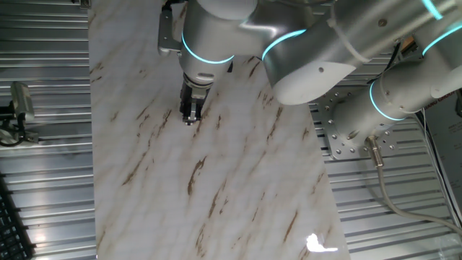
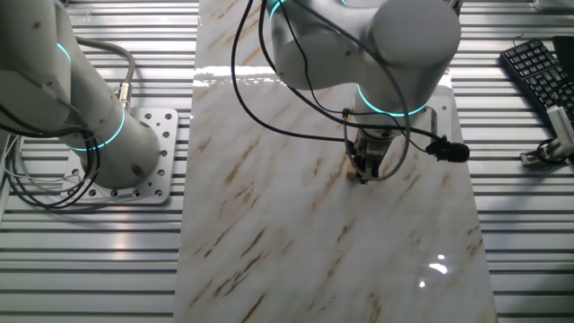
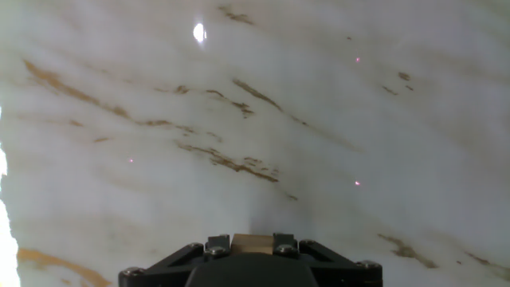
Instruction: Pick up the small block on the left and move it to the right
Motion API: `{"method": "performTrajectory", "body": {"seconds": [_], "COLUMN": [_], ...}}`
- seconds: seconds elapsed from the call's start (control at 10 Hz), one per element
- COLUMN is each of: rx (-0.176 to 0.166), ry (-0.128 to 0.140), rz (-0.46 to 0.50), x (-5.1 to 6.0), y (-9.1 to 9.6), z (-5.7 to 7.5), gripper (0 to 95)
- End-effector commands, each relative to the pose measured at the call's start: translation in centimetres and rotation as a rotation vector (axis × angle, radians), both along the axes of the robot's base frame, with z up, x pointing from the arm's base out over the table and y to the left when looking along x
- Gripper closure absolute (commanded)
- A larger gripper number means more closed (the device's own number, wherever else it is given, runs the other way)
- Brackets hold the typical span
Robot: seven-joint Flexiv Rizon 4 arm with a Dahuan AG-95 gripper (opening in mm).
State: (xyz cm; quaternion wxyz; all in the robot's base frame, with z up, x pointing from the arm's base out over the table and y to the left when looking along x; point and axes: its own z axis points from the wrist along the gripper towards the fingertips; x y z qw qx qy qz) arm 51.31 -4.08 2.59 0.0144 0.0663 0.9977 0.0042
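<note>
The black two-finger gripper points straight down at the white marble-patterned table surface with brown streaks, its tips at or just above the slab — the fixed views do not settle whether they touch it. In the hand view the tiny light-brown wooden cube sits squarely between the two dark fingers, its pale top face flush with the screw-topped finger blocks on either side; the jaws are closed against it, so the claw is grasping the block. In the other fixed view a small tan speck shows just at the fingertip line of the gripper, which fits the cube, though it is too small there to make out its edges; in the first fixed view the fingers hide it. The silver arm with glowing cyan rings rises from the gripper and bends back toward its grey perforated mounting plate, which lies well apart from the claw, off the marble slab on the ribbed metal bench. A black cable loops down beside the wrist to a small black plug end just beside the gripper. A black keyboard lies far from the claw — on the bench beyond the slab's edge.
</note>
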Motion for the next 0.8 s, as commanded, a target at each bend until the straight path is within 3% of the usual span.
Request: {"method": "performTrajectory", "body": {"seconds": [0.1,0.4,0.5,0.6,0.7,0.8], "rx": [0.003,0.034,0.036,0.036,0.036,0.036], "ry": [0.014,0.012,0.012,0.012,0.010,0.007], "rz": [-0.002,0.003,0.016,0.027,0.036,0.042], "x": [-0.11,-0.12,-0.12,-0.12,-0.12,-0.12], "y": [0.08,0.08,0.08,0.08,0.08,0.08], "z": [0.06,0.01,0.01,0.01,0.01,0.01], "gripper": [95.0,95.0,76.0,38.0,38.0,19.0]}}
